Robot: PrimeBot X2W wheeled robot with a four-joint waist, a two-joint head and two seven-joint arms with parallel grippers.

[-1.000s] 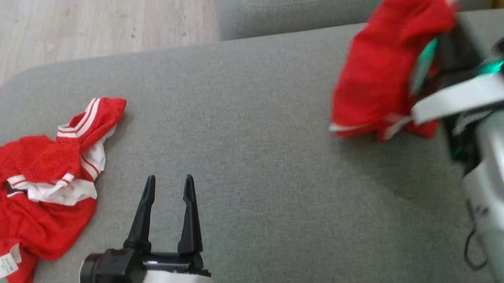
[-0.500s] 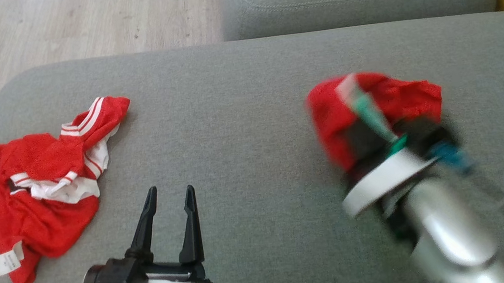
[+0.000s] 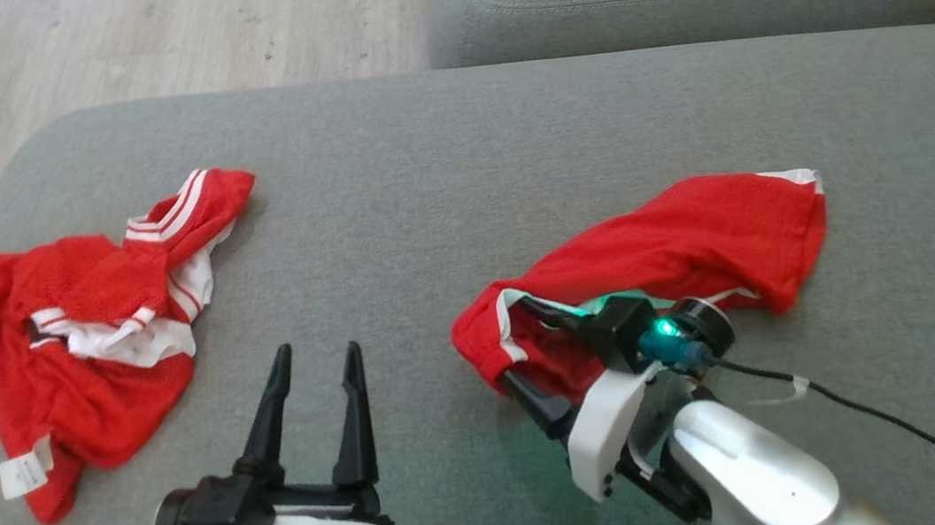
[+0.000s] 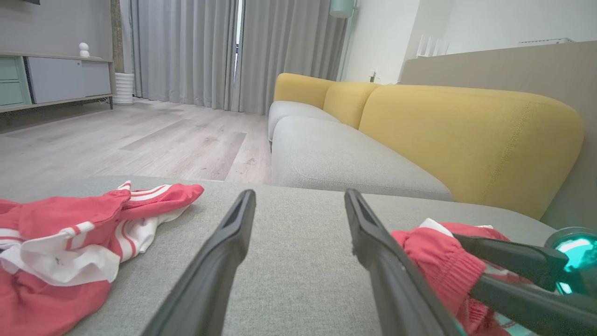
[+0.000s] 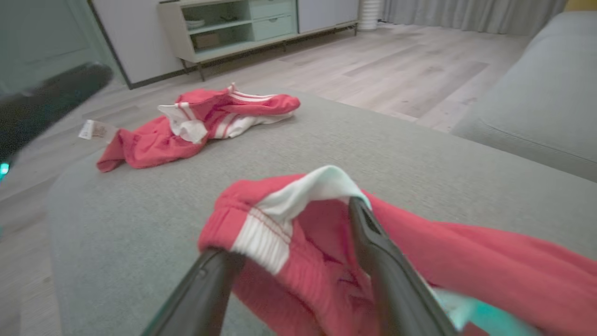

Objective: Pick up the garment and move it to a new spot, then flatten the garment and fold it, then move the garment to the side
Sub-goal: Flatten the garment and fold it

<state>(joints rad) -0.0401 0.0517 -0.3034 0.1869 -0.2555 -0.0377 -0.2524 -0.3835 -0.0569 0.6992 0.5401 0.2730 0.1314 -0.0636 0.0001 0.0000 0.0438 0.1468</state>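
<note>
lying rumpled on the grey cushion's right half: red shorts | my right gripper splayed wide at their waistband | left gripper parted, empty | light, limp cloth; i'd pinch the elastic

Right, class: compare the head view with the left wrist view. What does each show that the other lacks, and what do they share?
The head view adds the white label on the red and white jersey, the far hem of the red shorts, and the black cable by the right arm. The left wrist view adds grey curtains and a sideboard. Shared: jersey, shorts, the open left gripper, the right gripper at the shorts' waistband, the grey cushion and the wooden floor.
</note>
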